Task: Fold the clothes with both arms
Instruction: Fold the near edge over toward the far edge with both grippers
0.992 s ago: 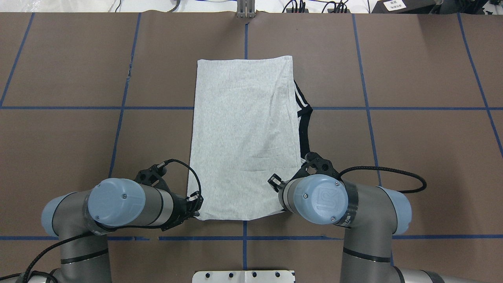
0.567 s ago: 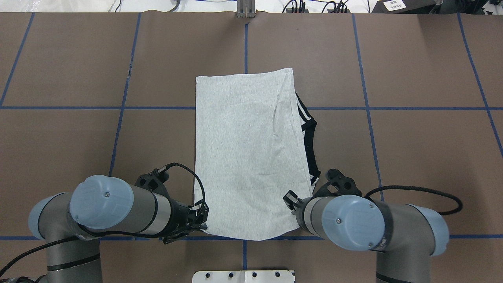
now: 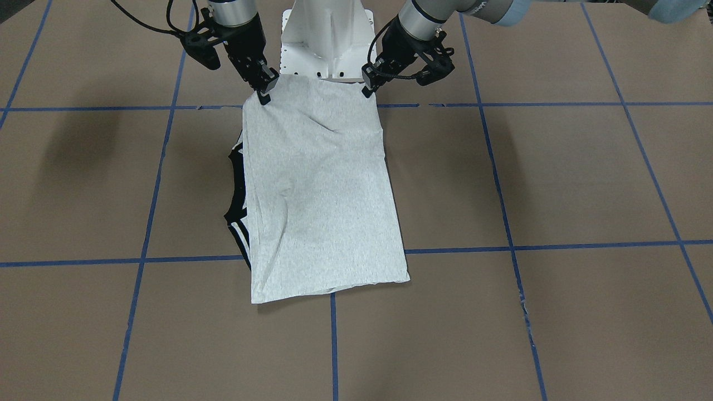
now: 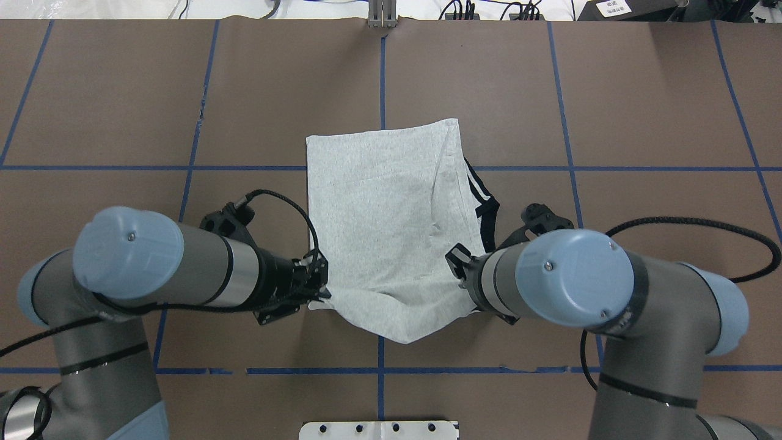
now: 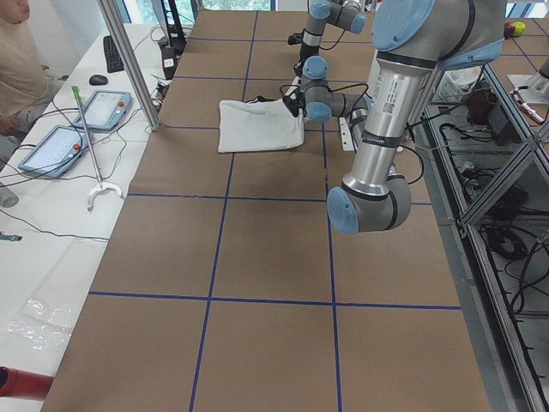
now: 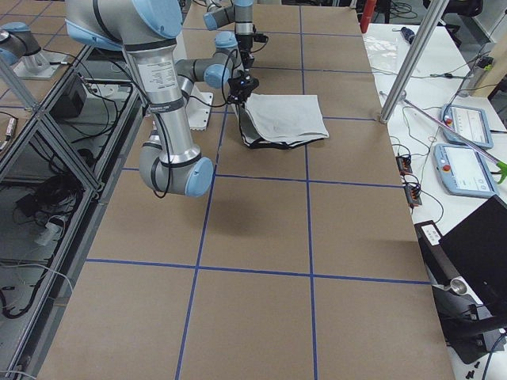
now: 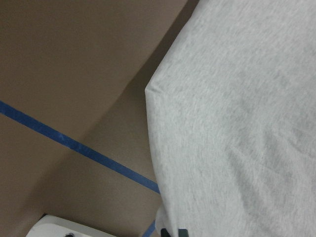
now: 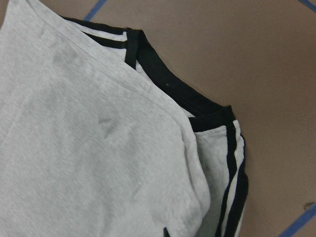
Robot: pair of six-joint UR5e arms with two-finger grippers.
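Note:
The grey T-shirt (image 4: 385, 214) lies folded lengthwise, plain side up, in the middle of the table. Its black collar (image 4: 487, 220) and striped shoulder stick out along one long edge, and show close up in the right wrist view (image 8: 182, 94). My left gripper (image 4: 317, 290) is shut on one near corner of the shirt. My right gripper (image 4: 471, 299) is shut on the other near corner. Both corners are held off the table, and the hem sags in a V between them. Seen from the front, the left gripper (image 3: 367, 89) and right gripper (image 3: 264, 94) pinch the shirt (image 3: 317, 189) just before the pedestal.
The white pedestal (image 4: 379, 429) stands right behind the lifted hem. Blue tape lines (image 4: 382, 67) grid the brown table. Cables and boxes (image 4: 489, 9) line the far edge. Beside the table's left end a person (image 5: 21, 60) sits by two tablets (image 5: 103, 107).
The shirt slid toward the robot, its far edge coming nearer. Both arms have risen, lifting the near corners off the table so the hem now sags between them.

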